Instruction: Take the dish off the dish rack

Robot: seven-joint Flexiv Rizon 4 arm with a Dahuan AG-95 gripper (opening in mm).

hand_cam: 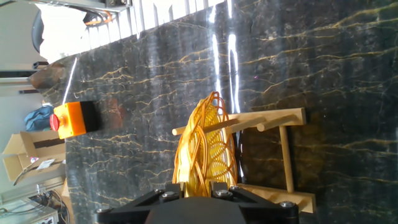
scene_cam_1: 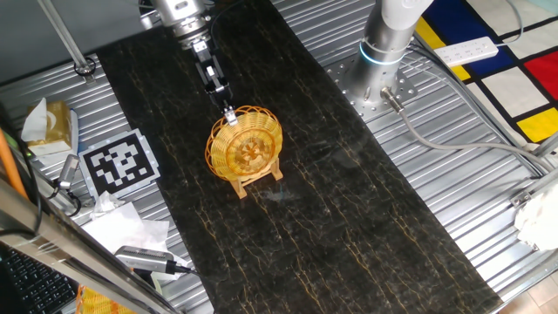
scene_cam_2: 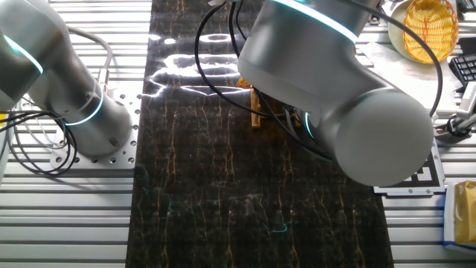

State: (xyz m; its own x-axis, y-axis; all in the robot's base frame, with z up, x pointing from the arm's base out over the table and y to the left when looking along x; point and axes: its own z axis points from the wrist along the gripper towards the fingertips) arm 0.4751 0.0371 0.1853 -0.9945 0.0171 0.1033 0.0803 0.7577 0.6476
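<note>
the dish (scene_cam_1: pixel 245 145) stands on edge in the dish rack (scene_cam_1: pixel 259 177) on the dark marbled bench (scene_cam_1: pixel 349 227). the hand (scene_cam_1: pixel 231 118) pinches the dish's top rim. no readable writing shows, only a black-and-white marker card (scene_cam_1: pixel 119 162)

I see open black marble mat (scene_cam_1: pixel 349 218) all around the dish rack (scene_cam_1: pixel 260 177). Above, my gripper (scene_cam_1: pixel 230 117) meets the upright dish (scene_cam_1: pixel 245 145) at its top rim. The marker card (scene_cam_1: pixel 119 162) lies well apart, off the mat.
</note>
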